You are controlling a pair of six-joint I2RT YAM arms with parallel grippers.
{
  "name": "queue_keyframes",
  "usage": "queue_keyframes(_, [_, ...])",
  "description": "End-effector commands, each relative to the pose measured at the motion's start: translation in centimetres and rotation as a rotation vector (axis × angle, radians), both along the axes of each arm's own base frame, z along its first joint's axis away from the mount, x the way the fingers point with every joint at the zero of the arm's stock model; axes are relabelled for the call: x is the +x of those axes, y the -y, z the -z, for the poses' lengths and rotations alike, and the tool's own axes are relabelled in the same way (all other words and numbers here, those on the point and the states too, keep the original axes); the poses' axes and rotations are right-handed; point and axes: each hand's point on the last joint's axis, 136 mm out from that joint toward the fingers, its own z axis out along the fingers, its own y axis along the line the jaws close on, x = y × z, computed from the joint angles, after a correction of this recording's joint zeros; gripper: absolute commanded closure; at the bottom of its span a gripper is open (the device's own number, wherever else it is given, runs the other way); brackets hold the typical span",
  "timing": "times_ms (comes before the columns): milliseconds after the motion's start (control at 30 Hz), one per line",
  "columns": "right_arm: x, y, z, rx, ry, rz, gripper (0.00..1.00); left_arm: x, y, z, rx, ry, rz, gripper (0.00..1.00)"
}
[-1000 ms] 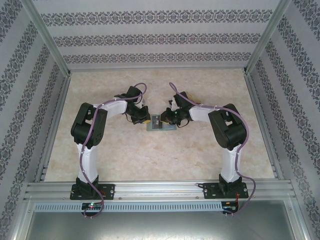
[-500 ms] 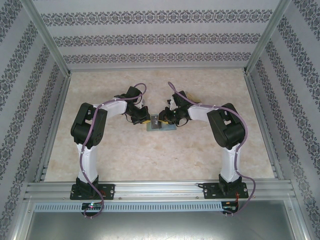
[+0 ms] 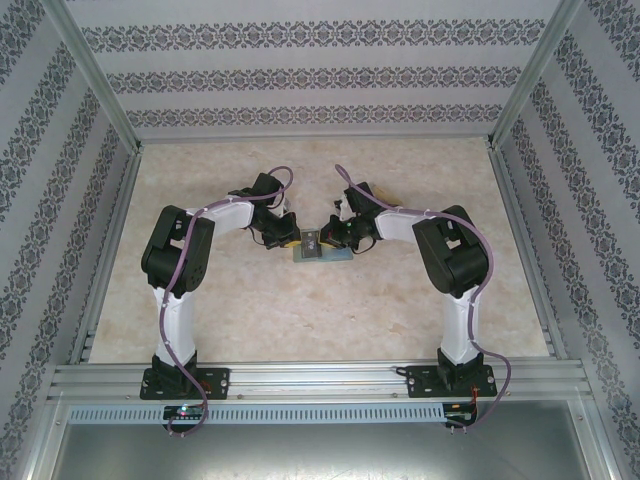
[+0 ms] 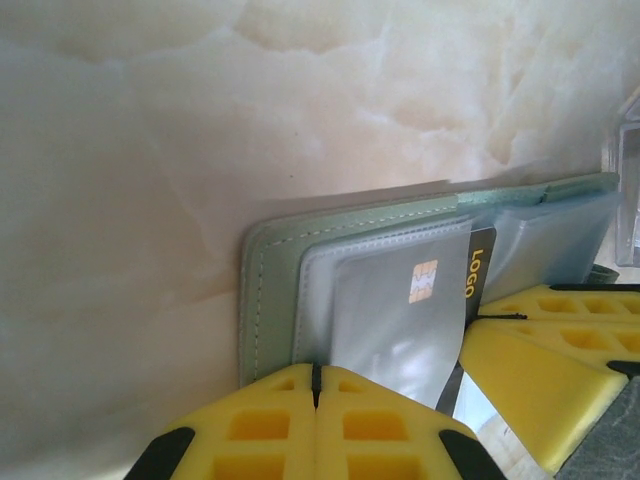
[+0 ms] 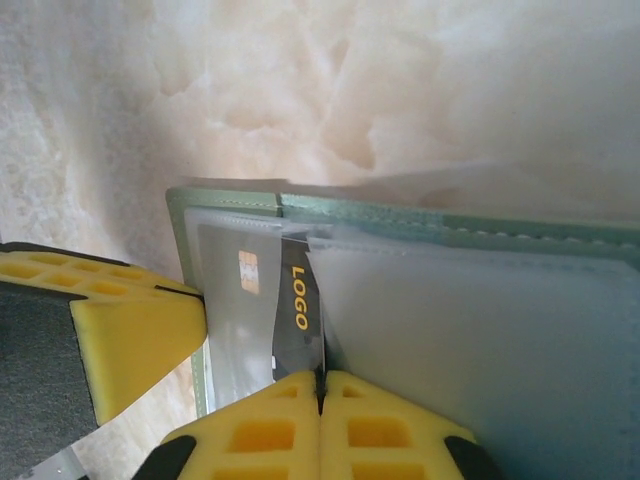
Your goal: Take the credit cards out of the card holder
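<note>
1. Meeting over the middle of the marble-patterned table [image 3: 300, 320], two robot arms bend inward from either side onto an open card holder [image 4: 268, 280]. It is a sage-green wallet lying flat, its stitched border and clear plastic sleeves [image 5: 460, 330] facing up.
2. The left gripper [image 4: 315, 400] has its yellow fingers pressed together, with no gap at the seam. Its tips sit at the near edge of the holder's left half, over the rim of a sleeve. Whether they merely bear down on the holder or nip its edge cannot be told.
3. The right gripper [image 5: 320, 395] is likewise closed, and the lower end of a black card [image 5: 297, 300] printed with "LOGO" in yellow runs into the seam between its fingertips — the card is pinched there. The card lies along the holder's middle, between the two sleeved halves.
4. A grey card [image 4: 395, 320] with a gold chip sits inside the left-hand sleeve, just beside the black card, its face showing through the plastic.
5. The two pairs of yellow fingers sit close together on the holder — the left pair on the grey card's side, the right pair at the fold.
6. Patterned wallpaper panels and aluminium framing enclose the table on three sides.
</note>
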Motion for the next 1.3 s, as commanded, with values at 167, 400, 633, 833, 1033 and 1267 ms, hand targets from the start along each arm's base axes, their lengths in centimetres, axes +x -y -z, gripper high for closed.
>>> queue_keyframes(167, [0.4, 3.1, -2.1, -0.061, 0.118, 0.024, 1.00, -0.5, -1.2, 0.1, 0.054, -0.003, -0.004, 0.92])
queue_keyframes(400, [0.1, 4.2, -4.4, 0.001, 0.191, -0.008, 1.00, 0.7, 0.0, -2.2, -0.019, 0.066, 0.002, 0.84])
queue_keyframes(633, [0.0, 3.9, -7.9, 0.105, 0.260, -0.045, 1.00, 1.7, 0.6, -6.4, -0.092, 0.196, 0.006, 0.66])
queue_keyframes(833, [0.1, 3.0, -10.4, 0.246, 0.270, -0.059, 1.00, 1.5, 1.9, -10.4, -0.259, 0.312, 0.035, 0.45])
queue_keyframes(1033, [0.4, 2.9, -13.3, 0.380, 0.286, -0.059, 1.00, 1.2, 2.5, -13.8, -0.426, 0.407, 0.048, 0.26])
queue_keyframes(1267, [0.3, 3.4, -17.8, 0.554, 0.330, -0.051, 1.00, 1.0, 3.7, -16.8, -0.572, 0.421, 0.074, 0.22])
